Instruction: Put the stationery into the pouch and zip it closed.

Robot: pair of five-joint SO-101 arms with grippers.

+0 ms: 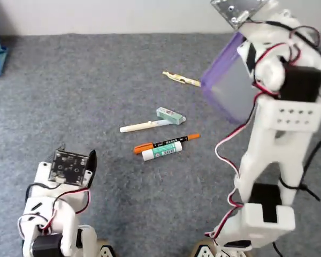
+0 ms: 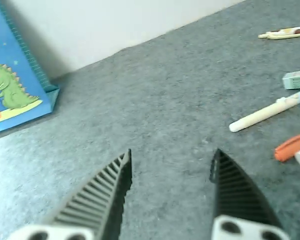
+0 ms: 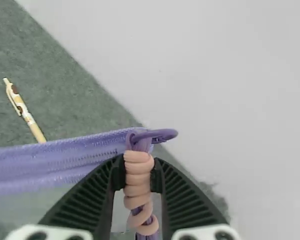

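My right gripper is shut on the pouch's zipper pull, a pink coiled loop on the purple zip. The clear, purple-edged pouch hangs lifted above the carpet at the far right under the right arm. On the carpet lie a cream pen, a green eraser, an orange marker, a white glue stick and a yellow clip pen. My left gripper stands open at the near left, empty, its black fingers over bare carpet.
A blue box with a dinosaur picture stands at the far left by the white wall. Grey carpet covers the table. The left arm's base sits at the near left.
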